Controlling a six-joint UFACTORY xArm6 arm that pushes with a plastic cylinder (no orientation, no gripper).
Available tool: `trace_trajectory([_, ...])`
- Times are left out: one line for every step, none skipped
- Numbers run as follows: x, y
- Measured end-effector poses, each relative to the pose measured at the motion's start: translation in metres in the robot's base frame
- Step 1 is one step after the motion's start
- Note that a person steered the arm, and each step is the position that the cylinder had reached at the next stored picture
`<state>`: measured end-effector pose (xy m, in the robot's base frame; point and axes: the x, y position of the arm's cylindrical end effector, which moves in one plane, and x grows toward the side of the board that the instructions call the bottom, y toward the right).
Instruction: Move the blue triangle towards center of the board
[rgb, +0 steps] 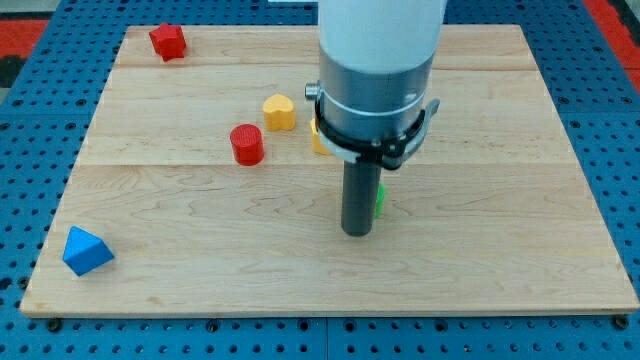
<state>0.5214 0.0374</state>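
Observation:
The blue triangle (86, 250) lies near the board's bottom-left corner. My tip (357, 233) rests on the board a little below its middle, far to the right of the blue triangle. A green block (379, 198) peeks out just right of the rod, mostly hidden by it. A yellow block (318, 138) is partly hidden behind the arm's collar.
A red cylinder (246, 144) and a yellow heart-like block (280, 112) sit left of the arm above the board's middle. A red block (168, 41) lies near the top-left corner. The wooden board (500, 250) sits on a blue perforated table.

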Motion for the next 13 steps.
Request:
trace_trajectory([-0.031, 0.014])
trace_trajectory([-0.057, 0.024])
trace_trajectory([-0.045, 0.025])
trace_trajectory([0.05, -0.019])
trace_trajectory([0.097, -0.105])
trace_trajectory([0.097, -0.189])
trace_trajectory([0.096, -0.263])
trace_trajectory([0.073, -0.315])
trace_trajectory([0.042, -0.272])
trace_trajectory([0.02, -0.2])
trace_trajectory([-0.01, -0.149])
trace_trajectory([-0.017, -0.117])
trace_trajectory([-0.03, -0.086])
